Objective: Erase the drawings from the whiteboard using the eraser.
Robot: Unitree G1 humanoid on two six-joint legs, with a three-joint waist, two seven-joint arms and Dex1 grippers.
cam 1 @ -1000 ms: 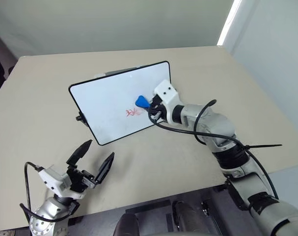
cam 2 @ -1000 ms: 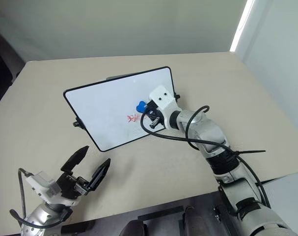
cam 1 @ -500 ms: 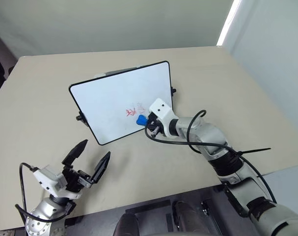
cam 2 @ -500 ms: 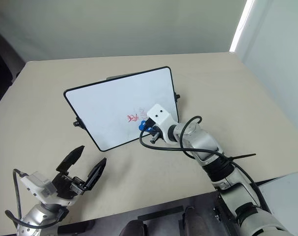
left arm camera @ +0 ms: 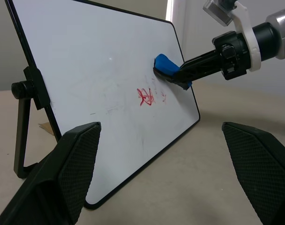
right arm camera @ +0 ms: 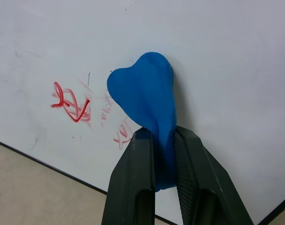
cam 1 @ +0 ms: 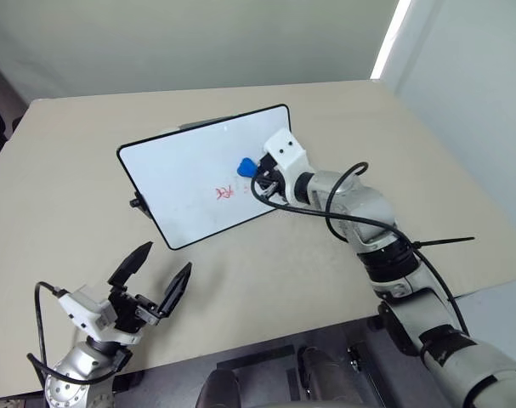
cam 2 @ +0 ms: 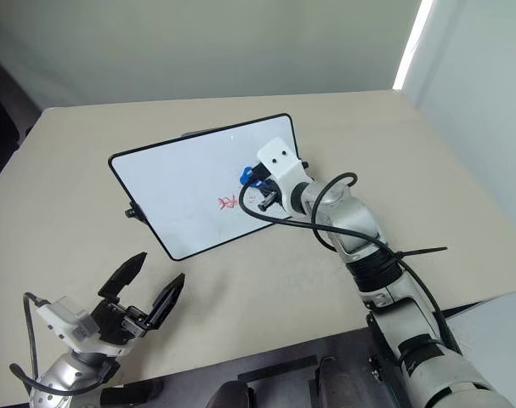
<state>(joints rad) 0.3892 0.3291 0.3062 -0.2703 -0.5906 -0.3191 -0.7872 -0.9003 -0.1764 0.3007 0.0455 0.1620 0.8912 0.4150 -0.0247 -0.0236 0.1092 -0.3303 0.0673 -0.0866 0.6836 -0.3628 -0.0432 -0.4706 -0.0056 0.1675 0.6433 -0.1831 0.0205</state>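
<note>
The right gripper (right arm camera: 163,154) pinches the blue eraser (right arm camera: 144,96) against the upright whiteboard (cam 1: 189,174), seemingly touching it beside the red drawings (right arm camera: 69,103); the left gripper (cam 1: 154,276) hangs spread

**Bare tabletop, plain walls**

A beige table (cam 1: 343,127) spans the head views from about 9 o'clock to 3 o'clock. Beyond its far edge, at 12 o'clock, stands a pale grey-green wall (cam 1: 198,38). At 1 o'clock a bright vertical strip of light (cam 1: 389,38) runs beside a white wall (cam 1: 470,93).
</note>
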